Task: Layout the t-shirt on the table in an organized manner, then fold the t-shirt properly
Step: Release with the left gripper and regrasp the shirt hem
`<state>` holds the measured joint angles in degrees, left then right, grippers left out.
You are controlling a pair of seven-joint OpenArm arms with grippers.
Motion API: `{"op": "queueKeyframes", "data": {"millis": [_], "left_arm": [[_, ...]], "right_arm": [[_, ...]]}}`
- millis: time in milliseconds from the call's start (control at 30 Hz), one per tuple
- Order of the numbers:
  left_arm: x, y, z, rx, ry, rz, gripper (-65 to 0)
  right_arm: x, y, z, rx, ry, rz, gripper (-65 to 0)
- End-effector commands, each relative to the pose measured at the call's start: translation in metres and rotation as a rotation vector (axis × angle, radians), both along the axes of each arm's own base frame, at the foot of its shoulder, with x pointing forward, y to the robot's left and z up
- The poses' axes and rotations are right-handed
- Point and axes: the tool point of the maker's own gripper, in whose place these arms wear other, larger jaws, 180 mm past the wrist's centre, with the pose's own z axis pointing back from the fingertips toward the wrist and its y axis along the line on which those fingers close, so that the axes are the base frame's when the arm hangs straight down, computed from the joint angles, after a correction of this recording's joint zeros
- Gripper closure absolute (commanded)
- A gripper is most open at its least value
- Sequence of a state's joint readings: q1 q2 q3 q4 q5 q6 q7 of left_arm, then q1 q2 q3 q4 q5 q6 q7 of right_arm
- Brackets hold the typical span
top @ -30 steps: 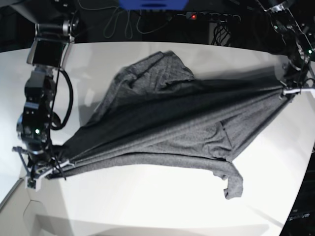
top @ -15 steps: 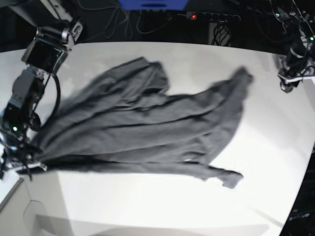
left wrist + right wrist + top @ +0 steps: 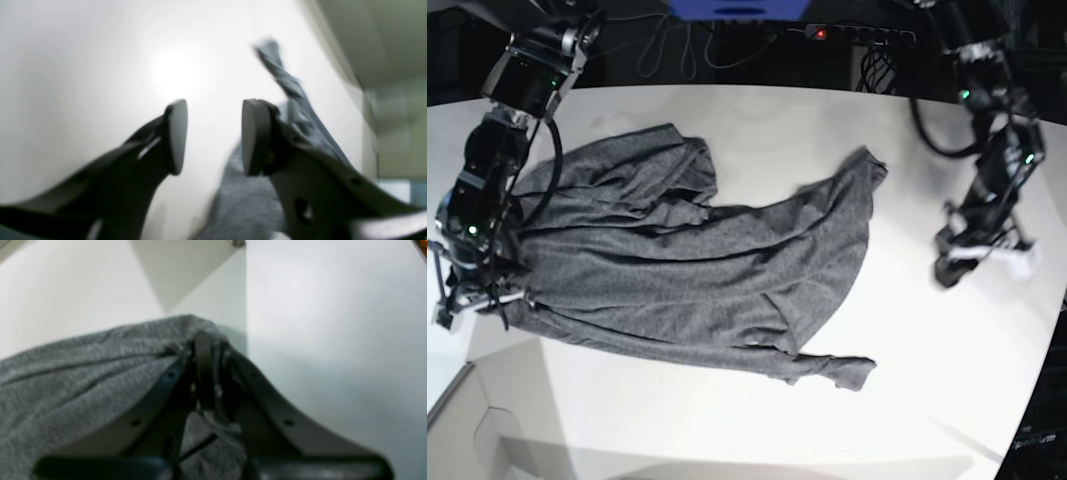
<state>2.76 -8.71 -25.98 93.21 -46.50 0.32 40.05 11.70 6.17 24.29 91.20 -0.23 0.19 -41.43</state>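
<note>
Now most of the t-shirt (image 3: 687, 270) has dropped rumpled on the counter (image 3: 757, 430). Right fingers (image 3: 206, 350) pinch its corner. Left fingers (image 3: 213, 136) hang wide, empty, well apart from the shirt's far end.

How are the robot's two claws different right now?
The left gripper has its jaws apart with nothing between them; the right gripper is pinched shut on the t-shirt.
The left gripper hangs over bare table, away from the cloth; the right gripper sits at the shirt's bunched edge near the table's edge.
Both are dark, with two fingers.
</note>
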Motion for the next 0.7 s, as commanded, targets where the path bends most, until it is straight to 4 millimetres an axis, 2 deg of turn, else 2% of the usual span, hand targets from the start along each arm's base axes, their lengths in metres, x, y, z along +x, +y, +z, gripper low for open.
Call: {"op": "queueKeyframes", "data": {"millis": [0,133,267,333,433,533,667], "left_arm": [[0.017,-0.013,0.013,0.013,-0.042,-0.035,-26.2],[0.055,-0.071,-0.002,0.065,0.002,-0.167,-26.2],[0.087,-0.107,-0.027,0.092,0.086,-0.209,-26.2],[0.102,-0.122,-0.033,0.108,0.119,-0.227,-26.3],[0.120,-0.133,-0.044,0.169,0.135,-0.219,-26.3],[0.132,-0.134,-0.054,0.248,0.117,-0.204,-26.3],[0.132,-0.155,-0.076,0.346,0.131,-0.281,-26.3]], "right_arm": [[0.006,-0.006,0.020,-0.033,-0.052,-0.003,0.0],[0.000,-0.006,0.013,-0.034,-0.033,-0.004,-9.0],[-0.008,-0.005,0.002,-0.035,-0.002,-0.001,-21.4],[-0.013,-0.005,-0.004,-0.035,0.015,0.001,-27.6],[-0.019,-0.005,-0.010,-0.035,0.032,0.000,-34.0],[-0.025,-0.006,-0.006,-0.050,0.026,0.002,-34.7],[-0.033,-0.003,0.007,-0.085,0.000,0.011,-34.7]]}}
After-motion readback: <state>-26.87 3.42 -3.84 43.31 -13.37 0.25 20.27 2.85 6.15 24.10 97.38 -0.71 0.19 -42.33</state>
